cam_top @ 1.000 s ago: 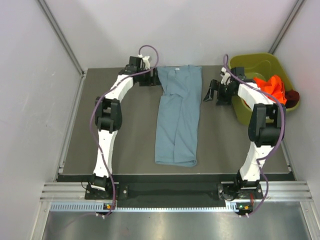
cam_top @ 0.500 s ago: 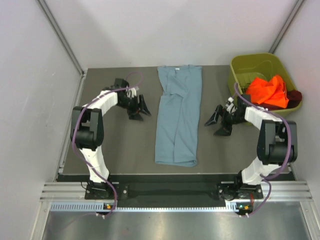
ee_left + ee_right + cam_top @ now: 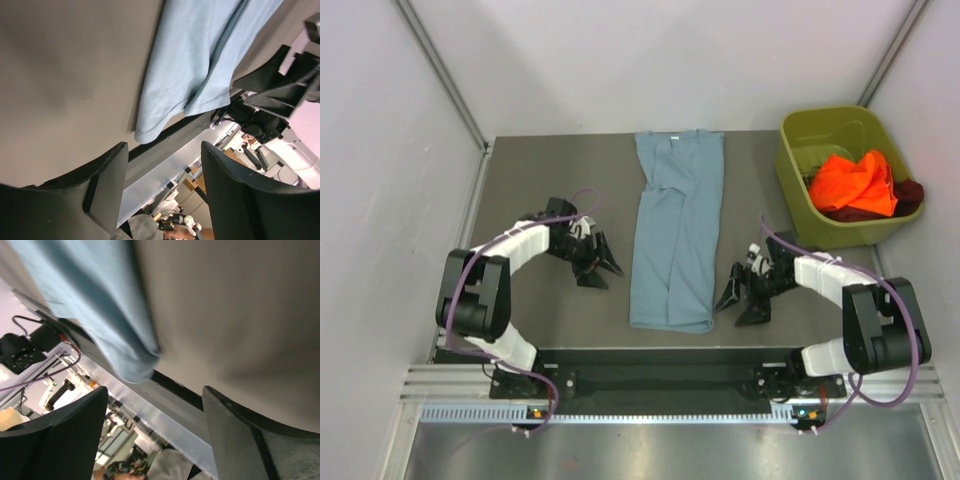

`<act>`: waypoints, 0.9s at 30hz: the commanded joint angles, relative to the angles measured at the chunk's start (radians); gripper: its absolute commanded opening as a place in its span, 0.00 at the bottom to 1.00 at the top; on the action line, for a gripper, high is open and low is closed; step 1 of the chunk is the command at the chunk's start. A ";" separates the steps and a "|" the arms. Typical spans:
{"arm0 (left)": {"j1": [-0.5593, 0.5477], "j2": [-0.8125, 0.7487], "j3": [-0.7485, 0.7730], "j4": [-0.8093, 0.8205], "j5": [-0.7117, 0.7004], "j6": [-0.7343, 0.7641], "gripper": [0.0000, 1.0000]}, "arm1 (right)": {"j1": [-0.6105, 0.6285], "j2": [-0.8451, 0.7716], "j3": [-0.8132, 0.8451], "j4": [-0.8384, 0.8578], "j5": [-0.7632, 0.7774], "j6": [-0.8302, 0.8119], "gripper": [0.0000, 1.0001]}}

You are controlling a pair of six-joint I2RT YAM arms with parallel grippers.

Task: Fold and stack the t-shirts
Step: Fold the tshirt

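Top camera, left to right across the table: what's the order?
Left gripper → blue-grey cloth t-shirt folded into a long strip → right gripper → olive-green plastic bin.

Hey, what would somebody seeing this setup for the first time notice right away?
A blue-grey t-shirt lies as a long, narrow strip down the middle of the dark table. The left fingers and right fingers are open and low on either side of its near end. In the far right corner, an olive-green bin holds a crumpled orange t-shirt, with a maroon t-shirt showing at its edge.
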 commanded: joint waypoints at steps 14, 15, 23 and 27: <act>-0.080 -0.035 -0.104 0.136 0.010 -0.088 0.64 | 0.072 0.112 0.032 0.190 0.072 0.155 0.64; -0.081 -0.027 -0.102 0.136 0.012 -0.088 0.64 | 0.082 0.114 0.033 0.192 0.070 0.157 0.62; -0.095 0.040 -0.048 0.125 0.024 -0.097 0.63 | 0.115 0.138 0.046 0.201 0.064 0.169 0.55; -0.104 0.049 -0.033 0.117 0.027 -0.107 0.62 | 0.156 0.151 0.037 0.177 0.070 0.170 0.51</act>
